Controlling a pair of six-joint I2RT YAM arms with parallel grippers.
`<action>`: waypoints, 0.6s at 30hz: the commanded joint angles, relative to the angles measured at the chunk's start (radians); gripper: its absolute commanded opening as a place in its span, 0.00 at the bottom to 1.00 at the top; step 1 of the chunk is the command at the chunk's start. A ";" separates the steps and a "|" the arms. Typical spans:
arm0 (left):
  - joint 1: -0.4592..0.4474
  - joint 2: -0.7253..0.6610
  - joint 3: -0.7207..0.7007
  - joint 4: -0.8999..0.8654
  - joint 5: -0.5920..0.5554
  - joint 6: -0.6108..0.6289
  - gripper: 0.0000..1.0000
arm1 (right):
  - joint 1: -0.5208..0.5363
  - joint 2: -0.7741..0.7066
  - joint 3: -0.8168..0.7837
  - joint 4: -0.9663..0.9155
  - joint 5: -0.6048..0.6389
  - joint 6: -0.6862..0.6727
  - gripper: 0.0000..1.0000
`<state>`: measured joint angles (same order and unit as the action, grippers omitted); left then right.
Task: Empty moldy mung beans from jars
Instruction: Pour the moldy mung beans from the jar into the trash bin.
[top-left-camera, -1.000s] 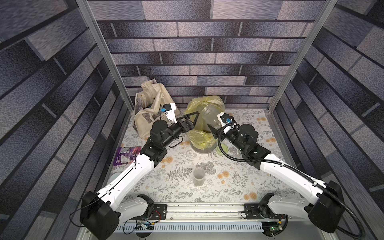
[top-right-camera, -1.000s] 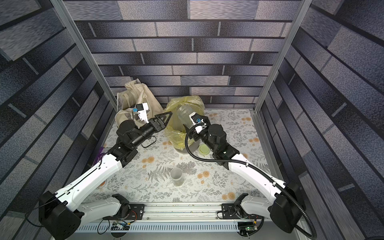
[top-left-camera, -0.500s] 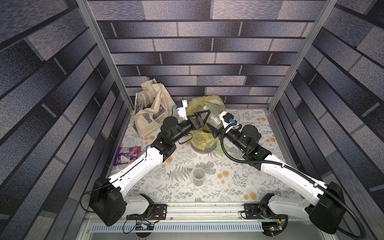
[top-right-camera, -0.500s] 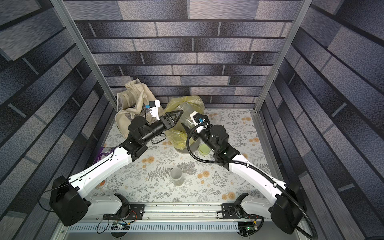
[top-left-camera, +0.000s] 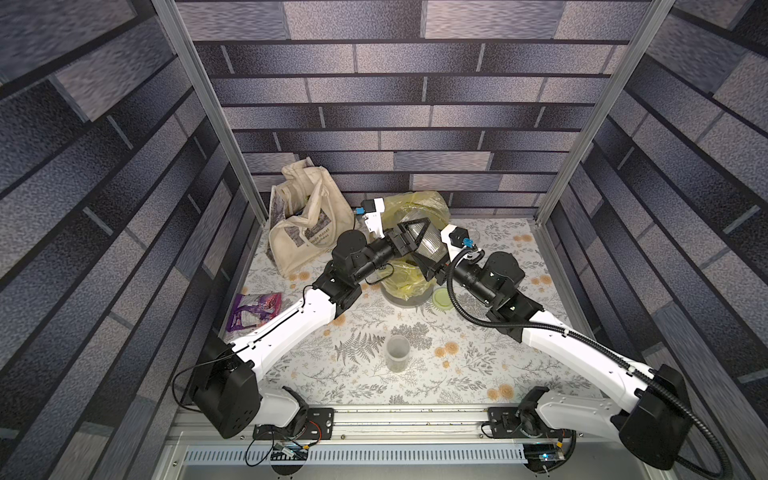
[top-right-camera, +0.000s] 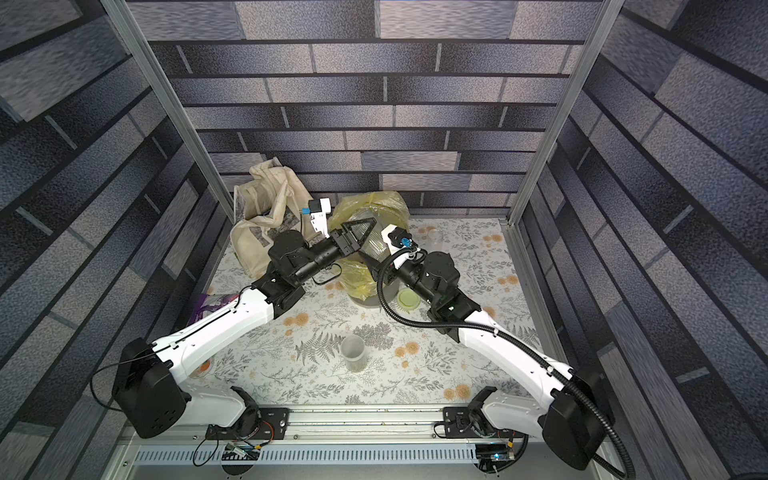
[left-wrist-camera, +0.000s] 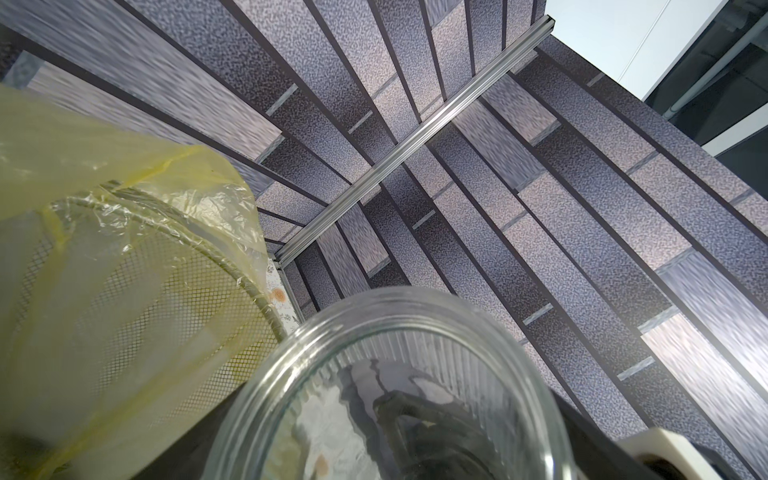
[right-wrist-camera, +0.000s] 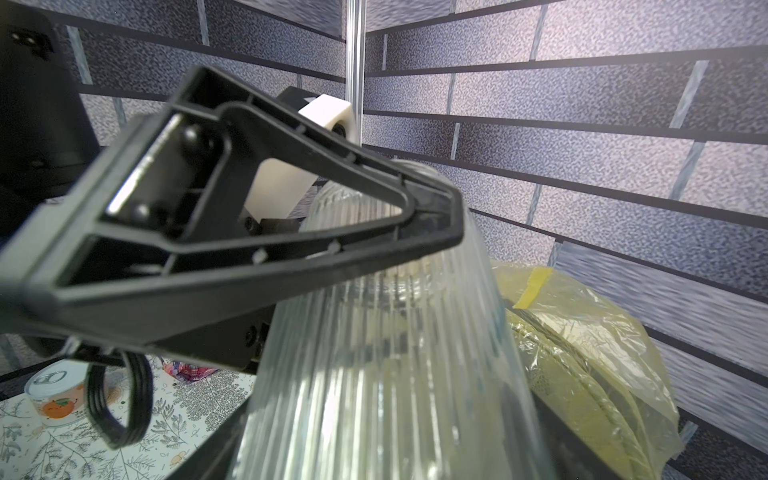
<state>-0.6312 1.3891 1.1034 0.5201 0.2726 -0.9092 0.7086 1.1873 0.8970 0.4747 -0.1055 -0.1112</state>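
A wide ribbed clear jar (top-left-camera: 430, 243) (top-right-camera: 376, 245) hangs tilted over the grey bin lined with a yellow bag (top-left-camera: 405, 286). My right gripper (top-left-camera: 436, 255) is shut on its ribbed wall (right-wrist-camera: 374, 374). My left gripper (top-left-camera: 415, 237) stands open round the jar's mouth end, one finger (right-wrist-camera: 249, 232) lying along the glass. The rim (left-wrist-camera: 395, 332) shows low in the left wrist view and the jar looks empty. Its lime-green lid (top-left-camera: 441, 297) lies by the bin. A slim clear jar (top-left-camera: 397, 353) stands in front and looks empty.
A beige tote bag (top-left-camera: 307, 232) stands at the back left, and a purple packet (top-left-camera: 255, 309) lies near the left wall. In the right wrist view a tin can (right-wrist-camera: 54, 395) stands on the floral cloth. A small clear jar (top-right-camera: 434, 237) sits behind the right arm.
My left arm has swung right from beside the tote bag to the jar over the bin, and its open jaws now stand round the jar. The right arm has hardly moved.
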 joint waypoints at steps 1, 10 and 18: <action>-0.005 0.028 0.028 0.011 -0.012 0.031 0.94 | 0.003 -0.004 0.013 0.143 -0.051 0.029 0.29; 0.023 0.088 0.068 0.007 0.130 0.013 0.54 | 0.002 0.009 0.040 0.114 -0.045 -0.004 0.29; 0.058 0.124 0.095 0.061 0.223 -0.065 0.32 | 0.003 0.012 0.060 0.092 -0.049 -0.036 0.44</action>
<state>-0.5861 1.4883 1.1683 0.5800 0.4290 -0.9539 0.6930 1.2125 0.8951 0.4671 -0.0700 -0.1257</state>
